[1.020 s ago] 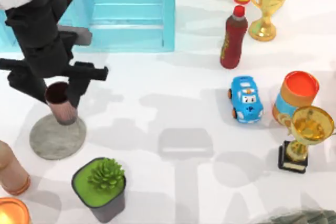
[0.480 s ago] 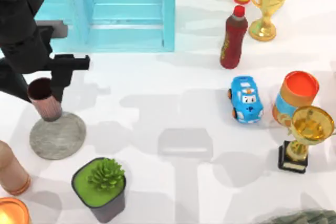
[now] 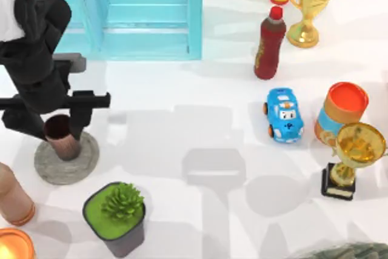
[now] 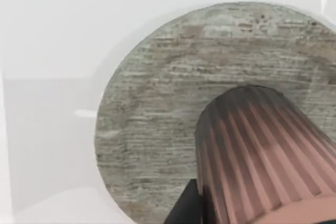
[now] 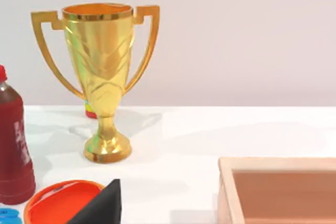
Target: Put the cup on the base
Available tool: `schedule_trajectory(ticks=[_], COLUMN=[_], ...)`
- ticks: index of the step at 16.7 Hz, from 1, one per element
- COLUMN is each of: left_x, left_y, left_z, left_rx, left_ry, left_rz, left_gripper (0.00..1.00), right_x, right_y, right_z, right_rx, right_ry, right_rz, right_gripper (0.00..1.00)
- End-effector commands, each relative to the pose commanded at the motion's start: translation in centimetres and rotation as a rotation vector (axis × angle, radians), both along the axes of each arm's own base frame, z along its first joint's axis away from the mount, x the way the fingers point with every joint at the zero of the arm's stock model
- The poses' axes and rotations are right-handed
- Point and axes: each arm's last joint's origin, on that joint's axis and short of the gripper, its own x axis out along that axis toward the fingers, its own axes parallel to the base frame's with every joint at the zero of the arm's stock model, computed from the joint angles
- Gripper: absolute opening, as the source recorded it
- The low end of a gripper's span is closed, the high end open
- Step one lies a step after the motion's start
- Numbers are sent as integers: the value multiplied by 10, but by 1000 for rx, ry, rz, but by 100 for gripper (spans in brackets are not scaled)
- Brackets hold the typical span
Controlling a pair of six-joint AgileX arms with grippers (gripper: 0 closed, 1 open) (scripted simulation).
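The cup (image 3: 61, 142), a small reddish-brown ribbed tumbler, stands upright over the middle of the base (image 3: 83, 161), a flat grey stone disc at the table's left. My left gripper (image 3: 56, 127) is shut on the cup, with one black finger on each side of it. In the left wrist view the cup (image 4: 262, 150) reaches down to the base (image 4: 152, 103); whether its bottom touches I cannot tell. A dark corner of my right gripper (image 5: 102, 205) shows in the right wrist view, parked away from the work.
A potted green plant (image 3: 115, 210) stands just in front of the base, and a brown cylinder (image 3: 12, 195) to the base's left. A turquoise shelf (image 3: 145, 16) is behind. A red bottle (image 3: 270, 43), blue toy car (image 3: 285, 113), orange-topped can (image 3: 342, 110) and gold trophies (image 3: 354, 156) fill the right.
My left gripper carried the cup left, then brought it back and down. The cup now sits lower, over the disc's middle. The right side is unchanged.
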Motion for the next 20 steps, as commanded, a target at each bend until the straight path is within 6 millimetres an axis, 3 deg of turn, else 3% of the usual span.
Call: schedule_trajectory(ticks=[3, 16, 20], left_x=[0, 0, 0], left_y=[0, 0, 0], left_z=[0, 0, 0], left_rx=[0, 0, 0], left_ry=[0, 0, 0], left_rz=[0, 0, 0], left_gripper=[0, 98, 100], right_x=[0, 0, 0], right_y=[0, 0, 0], right_z=[0, 0, 0], right_rx=[0, 0, 0], right_ry=[0, 0, 0], right_rz=[0, 0, 0], right_gripper=[100, 100, 100])
